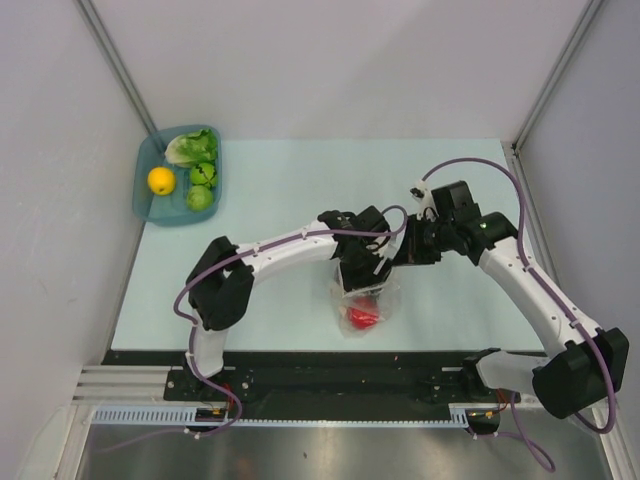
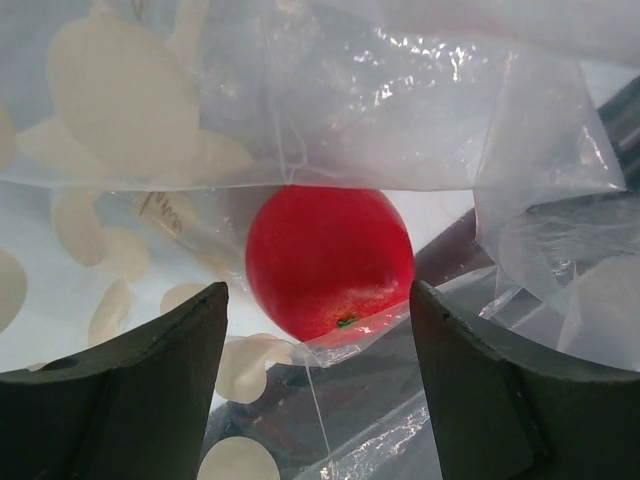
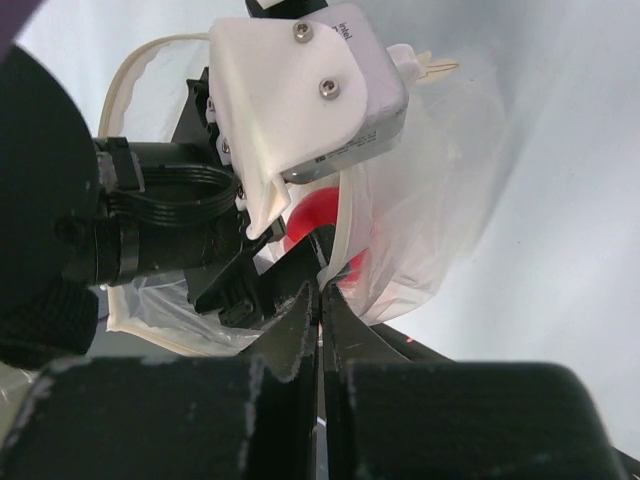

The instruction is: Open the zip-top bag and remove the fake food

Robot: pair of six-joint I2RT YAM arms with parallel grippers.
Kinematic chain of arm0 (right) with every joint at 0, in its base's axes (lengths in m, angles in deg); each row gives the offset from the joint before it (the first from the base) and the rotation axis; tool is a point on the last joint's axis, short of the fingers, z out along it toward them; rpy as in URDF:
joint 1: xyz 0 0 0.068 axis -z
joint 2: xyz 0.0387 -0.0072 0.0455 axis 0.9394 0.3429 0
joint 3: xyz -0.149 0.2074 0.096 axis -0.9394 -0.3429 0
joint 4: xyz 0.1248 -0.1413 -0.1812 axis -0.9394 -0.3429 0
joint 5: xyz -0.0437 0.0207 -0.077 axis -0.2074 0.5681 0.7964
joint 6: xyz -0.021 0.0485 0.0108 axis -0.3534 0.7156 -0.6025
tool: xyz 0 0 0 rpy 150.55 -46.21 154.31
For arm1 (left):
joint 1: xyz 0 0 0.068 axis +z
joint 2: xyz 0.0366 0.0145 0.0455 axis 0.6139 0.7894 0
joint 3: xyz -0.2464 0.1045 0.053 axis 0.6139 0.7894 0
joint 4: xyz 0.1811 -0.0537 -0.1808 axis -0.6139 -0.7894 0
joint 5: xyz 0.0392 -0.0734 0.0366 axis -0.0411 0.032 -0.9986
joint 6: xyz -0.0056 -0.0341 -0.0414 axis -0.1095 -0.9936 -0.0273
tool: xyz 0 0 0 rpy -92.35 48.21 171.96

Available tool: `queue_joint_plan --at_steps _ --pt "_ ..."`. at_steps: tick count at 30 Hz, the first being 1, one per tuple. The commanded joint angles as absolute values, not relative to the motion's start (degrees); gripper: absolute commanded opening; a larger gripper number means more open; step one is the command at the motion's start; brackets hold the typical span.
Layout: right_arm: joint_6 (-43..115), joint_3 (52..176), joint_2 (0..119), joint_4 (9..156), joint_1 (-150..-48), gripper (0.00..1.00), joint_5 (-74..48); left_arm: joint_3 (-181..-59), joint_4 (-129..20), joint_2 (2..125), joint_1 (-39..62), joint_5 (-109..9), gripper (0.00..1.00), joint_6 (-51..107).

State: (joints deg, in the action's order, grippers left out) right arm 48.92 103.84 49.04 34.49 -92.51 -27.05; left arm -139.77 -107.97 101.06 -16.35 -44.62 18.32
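The teal tray (image 1: 142, 190), well off to the far left of the zip-top bag (image 1: 390, 300), is holding lettuce (image 1: 192, 148) and a yellow fruit (image 1: 161, 180), so removal is under way. The right gripper (image 3: 320, 300) is clenching the bag's rim. The left gripper (image 2: 318, 300), released, is straddling the red piece (image 2: 330, 255) inside the bag. Next it needs closing gently and lifting clear. The white camera housing (image 3: 310, 90) above the bag's mouth seems to be showing "intel".
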Motion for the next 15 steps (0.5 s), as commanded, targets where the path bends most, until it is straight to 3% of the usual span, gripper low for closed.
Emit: queue_joint_plan --at_steps 1,6,11,15 --pt "49.03 102.51 46.61 36.44 -92.36 0.00 -26.76 -139.46 -107.97 99.69 -16.71 -39.58 0.78 20.15" --pt "49.03 101.98 46.52 36.79 -91.75 0.00 -26.94 -137.96 -109.19 100.48 -17.58 -38.08 0.78 21.64" --pt "48.95 100.58 46.17 37.31 -91.22 0.00 -27.20 -136.56 -110.43 102.24 -19.96 -39.14 0.69 23.05" --pt "48.77 99.17 45.65 37.49 -90.52 0.00 -27.29 -134.80 -109.55 103.29 -21.10 -36.41 0.74 23.40"
